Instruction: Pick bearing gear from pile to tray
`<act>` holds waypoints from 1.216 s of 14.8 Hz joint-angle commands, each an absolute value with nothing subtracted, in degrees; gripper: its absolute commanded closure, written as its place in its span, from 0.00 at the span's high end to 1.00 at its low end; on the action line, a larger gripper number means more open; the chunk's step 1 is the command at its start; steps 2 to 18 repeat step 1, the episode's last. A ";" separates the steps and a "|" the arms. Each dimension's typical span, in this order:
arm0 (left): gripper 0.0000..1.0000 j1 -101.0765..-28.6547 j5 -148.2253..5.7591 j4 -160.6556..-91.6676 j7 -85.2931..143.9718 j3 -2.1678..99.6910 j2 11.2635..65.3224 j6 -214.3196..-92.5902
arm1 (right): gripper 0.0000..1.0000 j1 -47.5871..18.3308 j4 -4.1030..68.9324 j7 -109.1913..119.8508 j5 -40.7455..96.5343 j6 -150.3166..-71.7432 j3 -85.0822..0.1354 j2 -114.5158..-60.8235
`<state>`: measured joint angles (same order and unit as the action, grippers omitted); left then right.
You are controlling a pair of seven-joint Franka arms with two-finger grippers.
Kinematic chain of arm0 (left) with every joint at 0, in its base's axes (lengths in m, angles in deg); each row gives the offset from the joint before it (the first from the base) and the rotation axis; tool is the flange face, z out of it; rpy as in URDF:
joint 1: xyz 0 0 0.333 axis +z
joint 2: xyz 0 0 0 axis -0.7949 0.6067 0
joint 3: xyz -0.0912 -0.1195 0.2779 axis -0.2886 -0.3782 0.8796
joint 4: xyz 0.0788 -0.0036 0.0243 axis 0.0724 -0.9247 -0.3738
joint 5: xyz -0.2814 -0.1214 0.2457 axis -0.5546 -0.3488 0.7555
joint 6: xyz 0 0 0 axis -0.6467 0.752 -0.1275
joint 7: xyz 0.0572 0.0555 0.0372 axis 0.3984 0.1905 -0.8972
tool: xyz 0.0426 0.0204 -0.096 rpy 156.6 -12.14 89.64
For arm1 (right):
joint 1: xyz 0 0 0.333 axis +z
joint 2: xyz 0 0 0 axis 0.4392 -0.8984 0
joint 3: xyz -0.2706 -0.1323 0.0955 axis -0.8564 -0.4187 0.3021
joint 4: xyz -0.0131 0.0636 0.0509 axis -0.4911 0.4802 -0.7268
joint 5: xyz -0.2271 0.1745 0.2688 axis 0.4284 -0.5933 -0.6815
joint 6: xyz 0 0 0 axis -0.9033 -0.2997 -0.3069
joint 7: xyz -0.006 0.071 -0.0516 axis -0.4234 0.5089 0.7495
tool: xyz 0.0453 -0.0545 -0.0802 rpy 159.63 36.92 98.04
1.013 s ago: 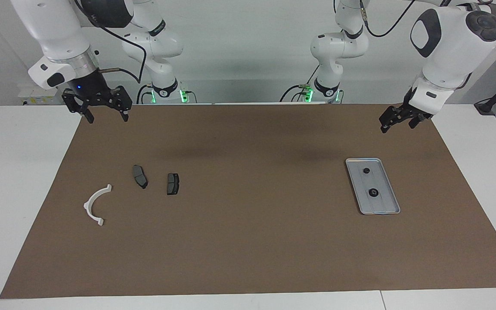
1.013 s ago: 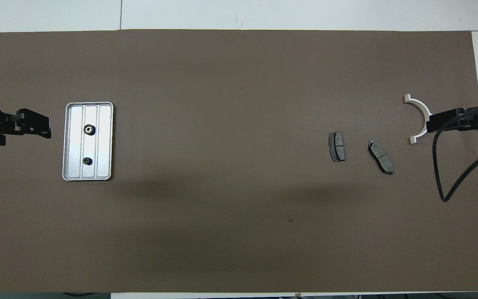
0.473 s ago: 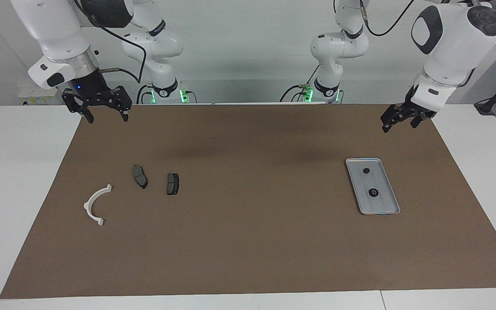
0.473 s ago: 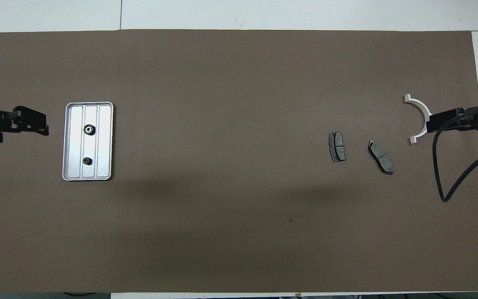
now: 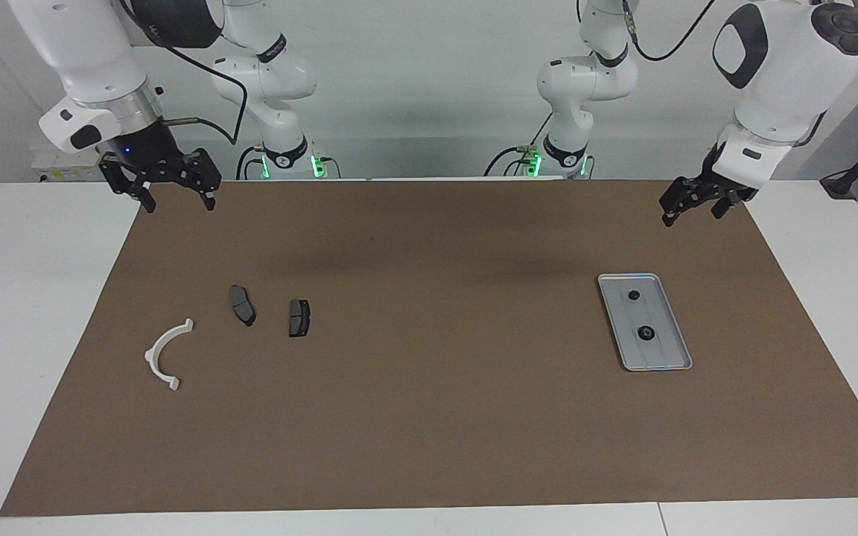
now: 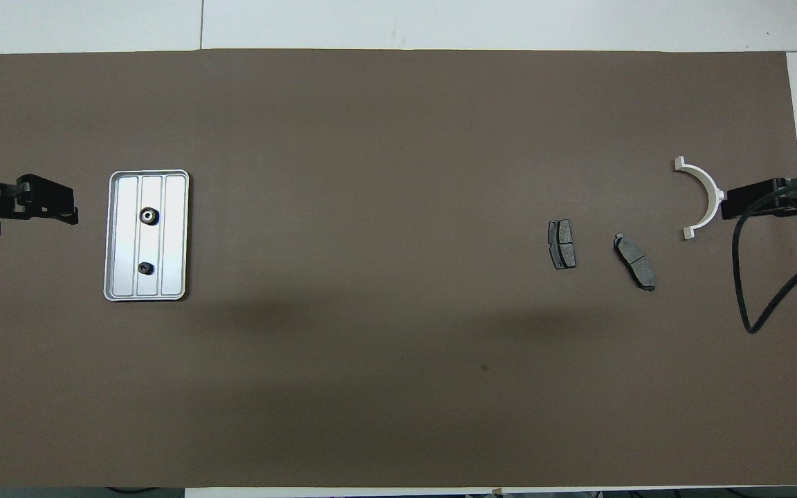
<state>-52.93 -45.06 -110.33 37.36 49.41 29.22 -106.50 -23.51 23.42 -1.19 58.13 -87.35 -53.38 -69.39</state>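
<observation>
glossy white arms, dark grey joint caps, black end effectors, looping black cables

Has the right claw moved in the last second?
Yes. The right claw has drifted slightly outward, still over the brown mat near its end edge, open and empty.

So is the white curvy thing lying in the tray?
No, the white arc lies on the brown mat near the right arm's end, while the tray holds only two small black pieces.
</observation>
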 commanded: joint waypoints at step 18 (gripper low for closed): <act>1.00 -53.26 -45.57 -109.95 38.10 50.12 28.76 -105.07 | 1.00 -24.12 23.94 -1.97 57.78 -88.35 -53.01 -68.81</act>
